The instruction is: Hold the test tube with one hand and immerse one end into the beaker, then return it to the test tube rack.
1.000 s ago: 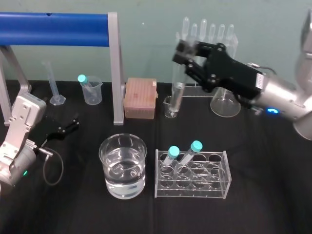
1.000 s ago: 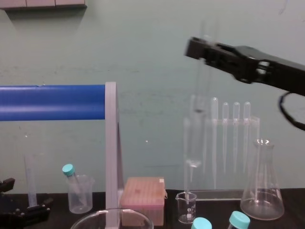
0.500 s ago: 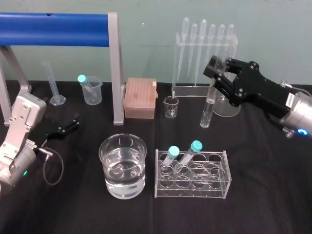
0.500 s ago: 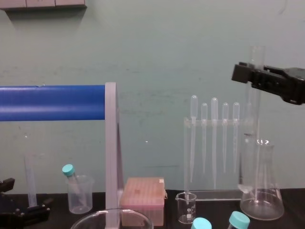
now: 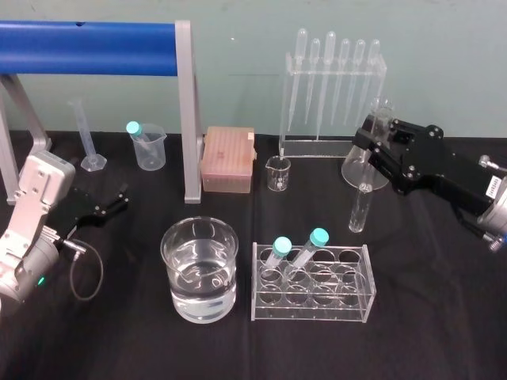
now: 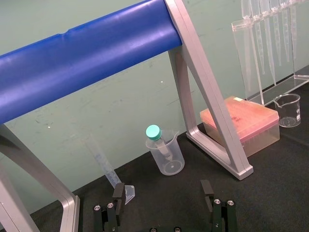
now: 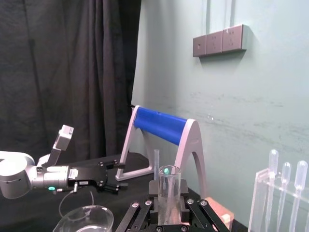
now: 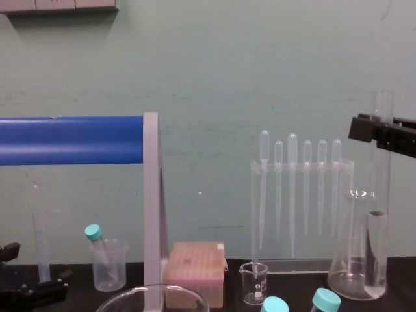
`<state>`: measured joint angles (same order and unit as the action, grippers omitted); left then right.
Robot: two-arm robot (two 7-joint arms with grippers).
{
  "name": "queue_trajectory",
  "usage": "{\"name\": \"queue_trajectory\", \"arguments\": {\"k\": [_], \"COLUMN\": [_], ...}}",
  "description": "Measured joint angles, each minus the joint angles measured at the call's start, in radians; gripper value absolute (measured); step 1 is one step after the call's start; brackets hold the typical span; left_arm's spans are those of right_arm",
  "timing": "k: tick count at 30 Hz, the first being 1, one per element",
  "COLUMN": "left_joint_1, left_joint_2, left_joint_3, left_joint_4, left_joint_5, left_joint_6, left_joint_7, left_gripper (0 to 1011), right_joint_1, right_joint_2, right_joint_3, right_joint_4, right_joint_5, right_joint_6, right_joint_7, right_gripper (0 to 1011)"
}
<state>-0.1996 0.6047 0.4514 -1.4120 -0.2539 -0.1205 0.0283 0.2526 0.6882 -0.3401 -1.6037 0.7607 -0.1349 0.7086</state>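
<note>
The right tool (image 5: 377, 149), clamped on the upright tube (image 5: 361, 208), hangs behind and right of the rack (image 5: 310, 315). The beaker (image 5: 200, 222) lies farther left. The left tool (image 5: 117, 200) idles, fingers apart.

You'll find the long, slim clear glass test tube (image 5: 360, 207) upright at the frame's right. The very wide clear glass beaker (image 5: 198, 221), part-filled with clear liquid, stands lower centre-left.

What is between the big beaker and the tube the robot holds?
Head view: the rack with two teal-capped tubes, between beaker and test tube in right gripper.
</note>
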Motion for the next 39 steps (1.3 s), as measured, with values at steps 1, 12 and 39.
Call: {"name": "queue_trajectory", "arguments": {"k": [1, 12, 39], "left_joint_1": [0.000, 0.000, 0.000], "left_joint_2": [0.000, 0.000, 0.000], "left_joint_3": [0.000, 0.000, 0.000], "left_joint_4": [0.000, 0.000, 0.000], "left_joint_5": [0.000, 0.000, 0.000], "left_joint_6": [0.000, 0.000, 0.000], "left_joint_7": [0.000, 0.000, 0.000], "left_gripper": [1000, 1000, 1000], "right_joint_1": [-0.002, -0.012, 0.015], "right_joint_2": [0.000, -0.006, -0.018], "right_joint_3": [0.001, 0.000, -0.038], "right_joint_4": [0.000, 0.010, 0.072], "right_joint_5": [0.000, 0.004, 0.010], "right_joint_6": [0.002, 0.027, 0.066], "right_joint_7": [0.000, 0.005, 0.037], "right_gripper": [234, 234, 234]}}
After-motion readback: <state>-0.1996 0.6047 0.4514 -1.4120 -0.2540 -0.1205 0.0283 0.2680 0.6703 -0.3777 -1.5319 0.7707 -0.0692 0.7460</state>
